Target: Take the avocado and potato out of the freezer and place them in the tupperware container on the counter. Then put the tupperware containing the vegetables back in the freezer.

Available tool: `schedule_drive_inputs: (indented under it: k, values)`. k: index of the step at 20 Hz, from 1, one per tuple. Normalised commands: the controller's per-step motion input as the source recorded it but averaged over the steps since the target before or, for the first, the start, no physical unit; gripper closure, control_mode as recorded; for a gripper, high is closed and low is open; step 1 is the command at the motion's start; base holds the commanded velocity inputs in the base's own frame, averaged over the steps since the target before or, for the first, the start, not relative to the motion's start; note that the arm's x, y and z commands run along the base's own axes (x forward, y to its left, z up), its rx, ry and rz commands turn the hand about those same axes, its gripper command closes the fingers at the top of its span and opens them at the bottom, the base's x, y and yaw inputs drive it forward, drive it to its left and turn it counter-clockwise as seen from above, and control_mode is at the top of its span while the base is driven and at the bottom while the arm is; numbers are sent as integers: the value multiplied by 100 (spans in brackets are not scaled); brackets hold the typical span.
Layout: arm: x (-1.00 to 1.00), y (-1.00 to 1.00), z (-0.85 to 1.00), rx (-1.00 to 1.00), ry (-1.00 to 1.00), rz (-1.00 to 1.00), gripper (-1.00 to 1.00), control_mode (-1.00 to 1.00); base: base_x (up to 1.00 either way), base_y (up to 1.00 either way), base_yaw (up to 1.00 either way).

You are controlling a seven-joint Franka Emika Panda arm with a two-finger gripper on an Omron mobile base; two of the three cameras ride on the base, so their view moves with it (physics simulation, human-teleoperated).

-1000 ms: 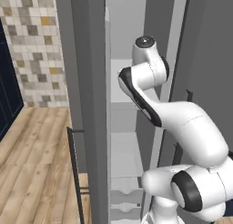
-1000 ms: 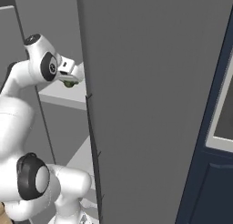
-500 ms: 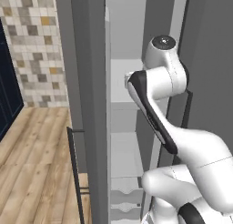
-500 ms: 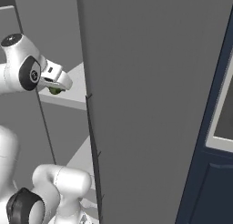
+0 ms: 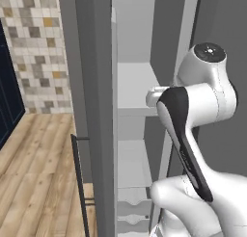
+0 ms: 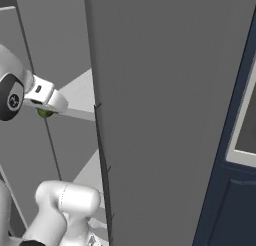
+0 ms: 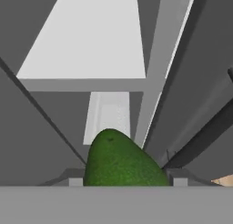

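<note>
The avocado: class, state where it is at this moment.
The avocado sits between the gripper fingers, low in the hand view, beside the freezer shelves.

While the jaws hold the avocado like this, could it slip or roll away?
The avocado looks rounded, so it may slip if the grip is light. It sits between the gripper jaws, wider than the gap beside it, so the hold seems firm. Set on a flat freezer shelf, it would probably roll.
</note>
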Motion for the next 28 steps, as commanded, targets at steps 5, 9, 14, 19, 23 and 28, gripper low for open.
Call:
schedule_drive_inputs:
  k: [5, 9, 14, 19, 23, 28]
  values:
    - [-58, -29, 3, 3, 11, 4, 100, -100, 0, 0, 0]
    - [-55, -27, 0, 2, 9, 2, 100, -100, 0, 0, 0]
    - [-23, -5, 0, 0, 1, 0, 100, 100, -48, -1, 0]
    - [0, 0, 0, 0, 0, 0, 100, 100, -85, -34, 7]
    - [0, 0, 0, 0, 0, 0, 100, 100, -15, -71, 54]
    - [0, 0, 0, 0, 0, 0, 100, 100, -5, -18, 88]
